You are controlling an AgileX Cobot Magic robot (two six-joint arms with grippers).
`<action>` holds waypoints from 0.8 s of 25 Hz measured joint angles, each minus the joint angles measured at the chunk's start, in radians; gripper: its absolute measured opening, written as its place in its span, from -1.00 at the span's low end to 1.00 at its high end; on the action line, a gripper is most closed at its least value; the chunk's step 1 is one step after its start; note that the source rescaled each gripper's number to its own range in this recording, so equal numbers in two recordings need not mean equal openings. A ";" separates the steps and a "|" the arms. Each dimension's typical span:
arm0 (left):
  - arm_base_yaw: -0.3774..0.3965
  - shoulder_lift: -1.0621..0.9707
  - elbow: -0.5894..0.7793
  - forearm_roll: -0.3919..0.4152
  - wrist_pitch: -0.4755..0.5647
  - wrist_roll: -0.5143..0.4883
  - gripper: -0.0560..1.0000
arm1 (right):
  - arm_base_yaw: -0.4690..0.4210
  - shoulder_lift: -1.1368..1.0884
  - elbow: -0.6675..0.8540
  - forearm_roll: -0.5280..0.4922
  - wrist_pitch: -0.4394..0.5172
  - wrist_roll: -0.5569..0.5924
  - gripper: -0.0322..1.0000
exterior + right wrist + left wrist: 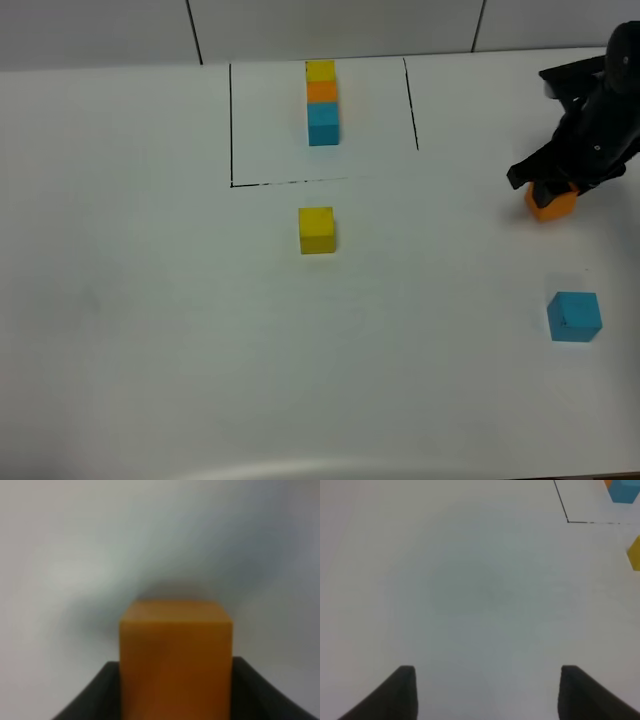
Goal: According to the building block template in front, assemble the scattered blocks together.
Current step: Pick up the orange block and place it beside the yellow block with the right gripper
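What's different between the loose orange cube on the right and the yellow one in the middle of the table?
The orange cube is clamped between the jaws of the right arm; the yellow cube stands free, untouched. The yellow cube sits just below the drawn black outline in the high view; the orange cube lies well off to its right. Both are plain cubes of about equal size.

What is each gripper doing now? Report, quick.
Left gripper: open, holding nothing.
Right gripper: shut on the orange block.
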 joint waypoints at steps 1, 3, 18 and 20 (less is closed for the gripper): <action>0.000 0.000 0.000 0.000 0.000 0.000 -0.23 | 0.024 0.000 -0.016 0.000 0.025 -0.058 -0.92; 0.000 0.000 0.000 0.000 0.000 0.000 -0.23 | 0.081 0.000 -0.053 0.000 0.088 -0.186 -0.92; 0.000 0.000 0.000 0.000 0.000 0.001 -0.23 | 0.433 0.000 -0.107 -0.001 0.104 -0.763 -0.92; 0.000 0.000 0.000 0.000 0.000 0.001 -0.23 | 0.449 0.000 -0.107 0.000 0.080 -0.795 -0.92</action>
